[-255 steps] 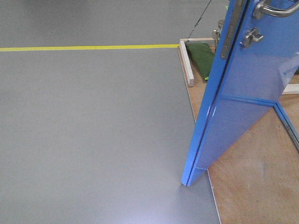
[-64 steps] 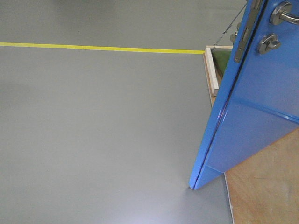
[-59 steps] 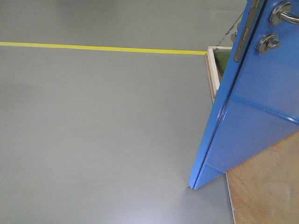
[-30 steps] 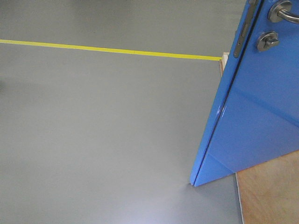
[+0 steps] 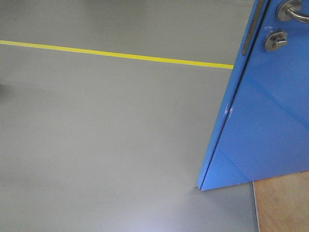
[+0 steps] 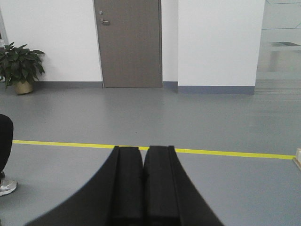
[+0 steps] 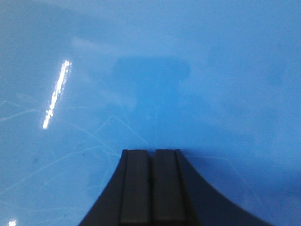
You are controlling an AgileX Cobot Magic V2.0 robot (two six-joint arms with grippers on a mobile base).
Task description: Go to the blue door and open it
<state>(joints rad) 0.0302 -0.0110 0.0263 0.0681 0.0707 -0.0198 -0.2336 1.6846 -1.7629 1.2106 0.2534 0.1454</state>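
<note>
The blue door (image 5: 265, 121) stands ajar at the right of the front view, its free edge turned toward me and its bottom corner on the grey floor. Its silver lever handle (image 5: 292, 9), round thumb-turn (image 5: 275, 40) and edge latch plate (image 5: 250, 30) sit at the top right. In the right wrist view the glossy blue door (image 7: 150, 75) fills the frame, and my right gripper (image 7: 151, 151) is shut with its tips right at the panel. My left gripper (image 6: 143, 148) is shut and empty, pointing across open floor.
A yellow floor line (image 5: 116, 54) crosses the grey floor. A plywood base (image 5: 282, 205) lies under the door at the lower right. Far ahead in the left wrist view are a grey door (image 6: 128, 42), a potted plant (image 6: 19, 66) and a person's shoe (image 6: 5, 187) at the left edge.
The blue door's face has swung wider toward the camera and shifted right. The wooden frame and green bag behind it have gone out of sight, and less plywood shows.
</note>
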